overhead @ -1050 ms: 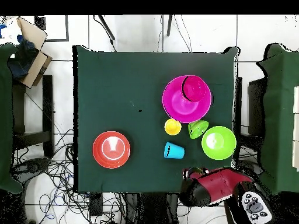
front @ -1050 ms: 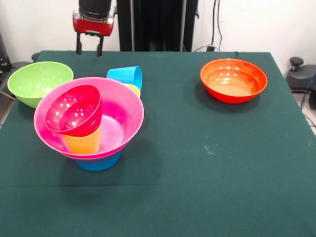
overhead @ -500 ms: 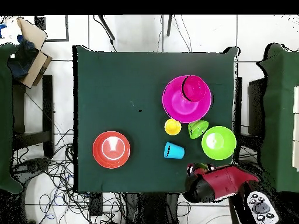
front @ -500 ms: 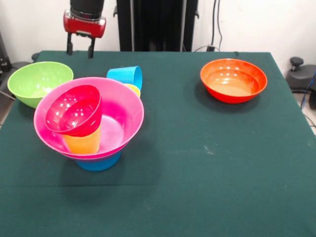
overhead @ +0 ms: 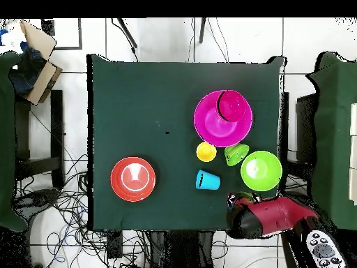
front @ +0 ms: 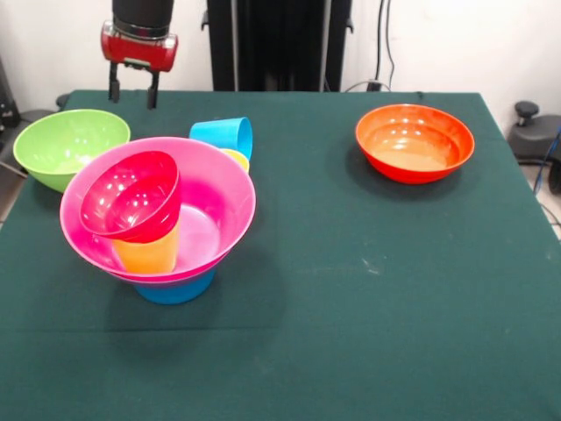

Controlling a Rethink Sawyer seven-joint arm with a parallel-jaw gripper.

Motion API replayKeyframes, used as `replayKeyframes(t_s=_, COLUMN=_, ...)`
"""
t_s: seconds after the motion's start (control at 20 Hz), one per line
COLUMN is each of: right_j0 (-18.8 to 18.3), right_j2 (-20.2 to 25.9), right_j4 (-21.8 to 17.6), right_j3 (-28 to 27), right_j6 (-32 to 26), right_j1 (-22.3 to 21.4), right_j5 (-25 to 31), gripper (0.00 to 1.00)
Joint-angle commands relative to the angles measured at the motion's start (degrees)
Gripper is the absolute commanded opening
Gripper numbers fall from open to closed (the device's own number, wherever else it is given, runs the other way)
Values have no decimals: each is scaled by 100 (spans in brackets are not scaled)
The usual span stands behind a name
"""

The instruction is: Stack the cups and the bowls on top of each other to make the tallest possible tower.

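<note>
The tower (front: 158, 219) stands on the near left of the table (front: 368, 289) as I see it from the front: a wide pink bowl (front: 219, 206) sitting on a mid blue bowl (front: 175, 289), with an orange-yellow cup (front: 149, 253) inside it and a small red bowl (front: 131, 195) tilted on that cup. I judge every piece light, stiff and slippery: glossy thin plastic, round, with flared rims. A rim pinch is where I would take hold, one jaw inside and one outside the wall.

The red bowl leans toward me, so I expect it to slide if the tower is nudged.

Just behind the tower a sky blue cup (front: 223, 134) lies on its side, with a yellow cup (overhead: 206, 151) beside it. From overhead a small green bowl (overhead: 237, 153) sits between the tower and the big lime green bowl (front: 66, 145), which rests at the far left as seen from the front. The orange bowl (front: 414, 142) stands well apart, far right.

The gripper (front: 131, 89) hangs above the far left edge, beyond the lime bowl, jaws spread and carrying nothing. The table wears a dark green cloth.
</note>
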Motion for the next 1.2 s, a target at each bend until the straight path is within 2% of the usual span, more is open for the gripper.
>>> replayKeyframes(t_s=0.05, right_j0=121, right_j2=595, right_j4=-226, right_j3=-757, right_j6=-832, right_j1=534, right_j5=382, gripper=100)
replayKeyframes(t_s=0.2, right_j0=187, right_j2=467, right_j4=-353, right_j3=-819, right_j6=-610, right_j1=641, right_j5=172, gripper=100)
replayKeyframes(t_s=0.35, right_j0=384, right_j2=231, right_j4=-601, right_j3=-1094, right_j6=-182, right_j1=1037, right_j5=-231, gripper=100)
replayKeyframes(t_s=0.5, right_j0=513, right_j2=91, right_j4=-693, right_j3=-1278, right_j6=65, right_j1=1294, right_j5=-432, gripper=100)
replayKeyframes(t_s=0.8, right_j0=499, right_j2=-49, right_j4=-746, right_j3=-1473, right_j6=124, right_j1=1617, right_j5=-546, gripper=100)
replayKeyframes(t_s=0.95, right_j0=113, right_j2=205, right_j4=-523, right_j3=-1357, right_j6=-293, right_j1=1645, right_j5=-281, gripper=100)
replayKeyframes(t_s=1.2, right_j0=-26, right_j2=306, right_j4=-501, right_j3=-1306, right_j6=-520, right_j1=1595, right_j5=-170, gripper=100)
